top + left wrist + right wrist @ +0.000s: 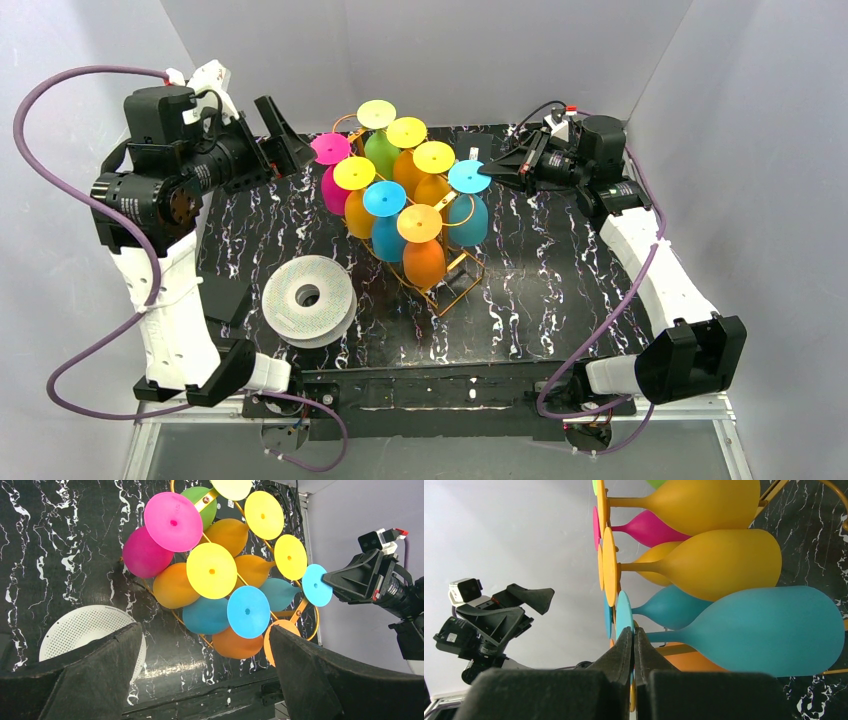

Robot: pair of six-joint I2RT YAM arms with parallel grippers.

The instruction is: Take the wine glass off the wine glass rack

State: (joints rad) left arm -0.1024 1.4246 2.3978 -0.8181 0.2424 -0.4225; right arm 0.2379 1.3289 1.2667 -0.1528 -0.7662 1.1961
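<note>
Overhead, the wine glass rack stands on the black marbled table, directly in front of the right gripper, with coloured glasses hanging upside down from its top loops. The turquoise wine glass is the one nearest to that gripper, and its round foot meets the fingertips. The left gripper hovers on the left side of the rack with its fingers spread wide, close to the pink glass but apart from it. A white spool lies flat on the table, below that gripper and nearer the arm bases. Seen from the left wrist, both dark fingers stand far apart with nothing between them. The rack fills the space ahead of them, and the spool sits behind the left finger. At the far end of the row, the right gripper's tip touches the edge of the turquoise foot. From the right wrist, the fingers are pinched together on the rim of that thin foot. The turquoise bowl lies just to their right, still hanging in the rack.
</note>
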